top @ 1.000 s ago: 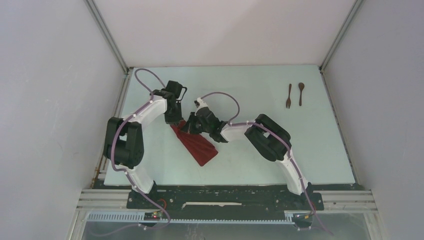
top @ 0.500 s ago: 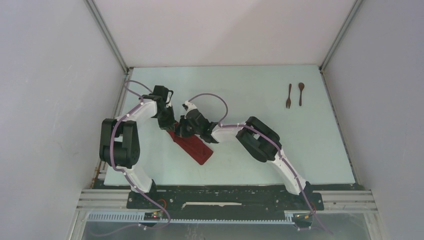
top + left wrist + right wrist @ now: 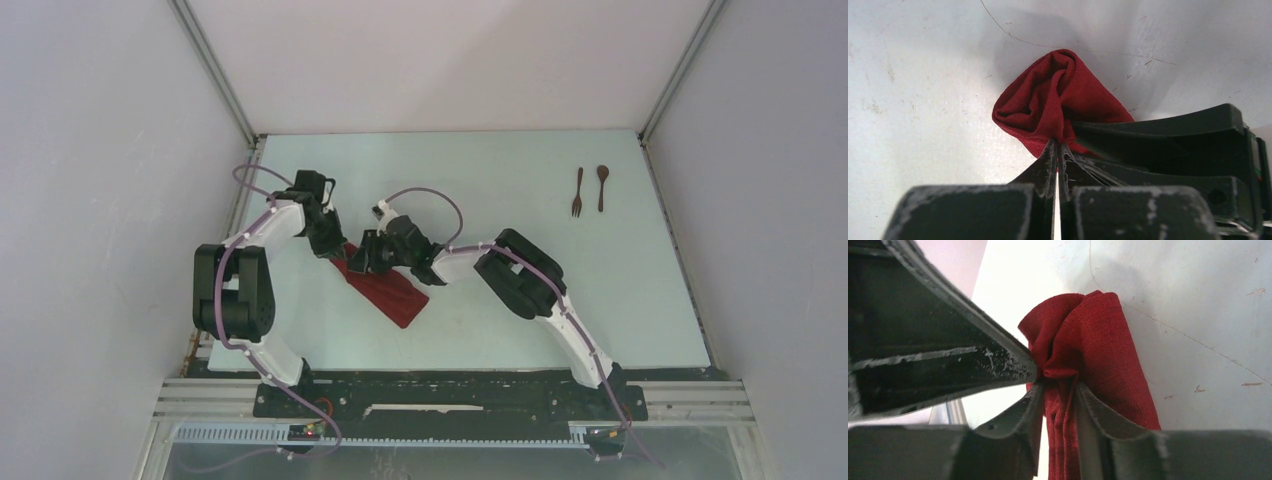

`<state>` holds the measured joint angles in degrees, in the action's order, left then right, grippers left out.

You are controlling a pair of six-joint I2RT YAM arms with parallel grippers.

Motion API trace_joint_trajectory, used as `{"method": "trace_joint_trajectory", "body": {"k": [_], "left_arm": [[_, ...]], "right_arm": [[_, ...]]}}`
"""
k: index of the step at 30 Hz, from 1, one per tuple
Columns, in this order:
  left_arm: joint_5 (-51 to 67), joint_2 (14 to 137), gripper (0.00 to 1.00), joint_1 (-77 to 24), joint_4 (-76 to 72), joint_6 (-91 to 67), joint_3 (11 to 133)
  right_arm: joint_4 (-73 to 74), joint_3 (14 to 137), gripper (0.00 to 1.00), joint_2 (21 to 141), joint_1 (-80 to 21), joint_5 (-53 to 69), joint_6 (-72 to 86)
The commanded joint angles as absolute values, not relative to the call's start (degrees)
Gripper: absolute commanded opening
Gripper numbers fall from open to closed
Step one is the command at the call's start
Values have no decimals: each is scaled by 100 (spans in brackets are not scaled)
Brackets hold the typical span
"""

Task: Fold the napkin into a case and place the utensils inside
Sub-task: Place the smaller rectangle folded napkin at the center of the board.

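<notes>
Okay, we see the napkin (image 3: 395, 300) as a narrow strip left of centre, long axis running upper left to lower right. Left gripper (image 3: 1055, 150) clamped tight on its upper-left end; right gripper (image 3: 1058, 390) beside it, jaws part-open around the same bunch.

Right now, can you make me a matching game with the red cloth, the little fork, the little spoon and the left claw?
Things:
1. dark red cloth napkin
2. small dark brown wooden fork
3. small dark brown wooden spoon
4. left claw

States or places:
A. farthest to the right of all
B. pinched shut on red cloth
C. just left of its wooden partner
D. folded into a long strip

Pairs: 1-D, 2-C, 3-A, 4-B
</notes>
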<state>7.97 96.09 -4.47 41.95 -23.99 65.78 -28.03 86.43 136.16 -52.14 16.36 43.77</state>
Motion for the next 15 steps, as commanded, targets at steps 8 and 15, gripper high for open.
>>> {"method": "trace_joint_trajectory", "body": {"k": [8, 15], "left_arm": [[961, 9410, 0, -357, 4047, -2452, 6384], [1176, 9291, 0, -343, 3899, -2495, 6253]], "right_arm": [[-3648, 8316, 49, 13649, -4974, 2885, 5517], [-3610, 8843, 16, 14106, -4886, 2861, 6366]]}}
